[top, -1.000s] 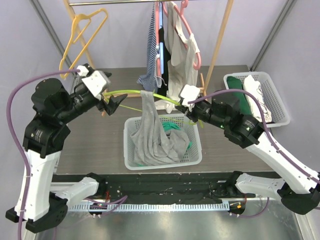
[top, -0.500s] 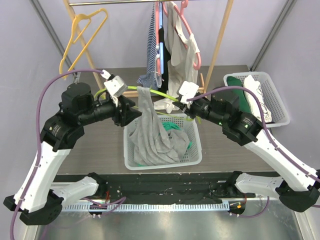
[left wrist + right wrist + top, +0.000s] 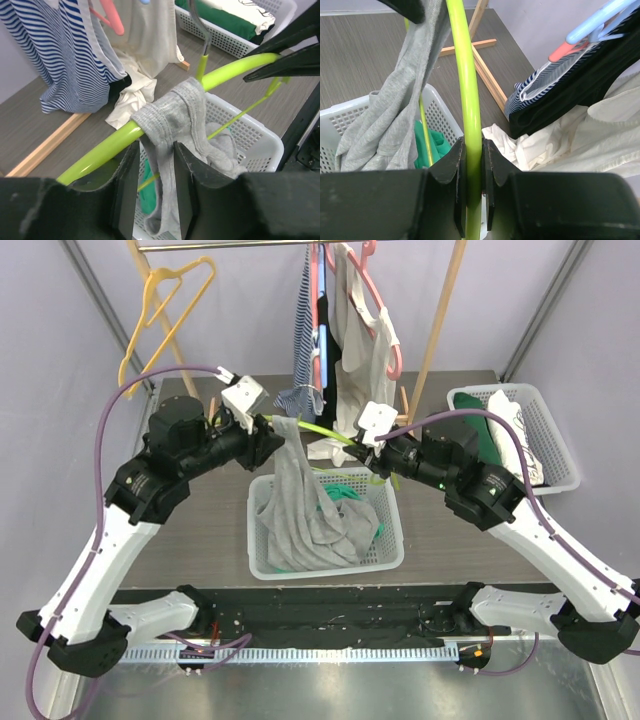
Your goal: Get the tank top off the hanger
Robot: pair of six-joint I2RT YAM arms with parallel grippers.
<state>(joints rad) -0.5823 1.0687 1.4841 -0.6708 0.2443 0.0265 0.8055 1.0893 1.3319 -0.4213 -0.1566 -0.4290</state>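
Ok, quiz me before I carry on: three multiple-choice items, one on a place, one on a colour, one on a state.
1. Where does the tank top hang down to?
A. the white basket
B. the floor
C. a drawer

2. What colour is the hanger in the right fingers?
A. orange
B. pink
C. lime green

3. How do the right fingers stand?
A. wide open
B. shut on the hanger
C. shut on the tank top

Answers: 1 A, its grey body pools inside the basket; 2 C, the bar between the fingers is lime green; 3 B, both fingers press against the bar.
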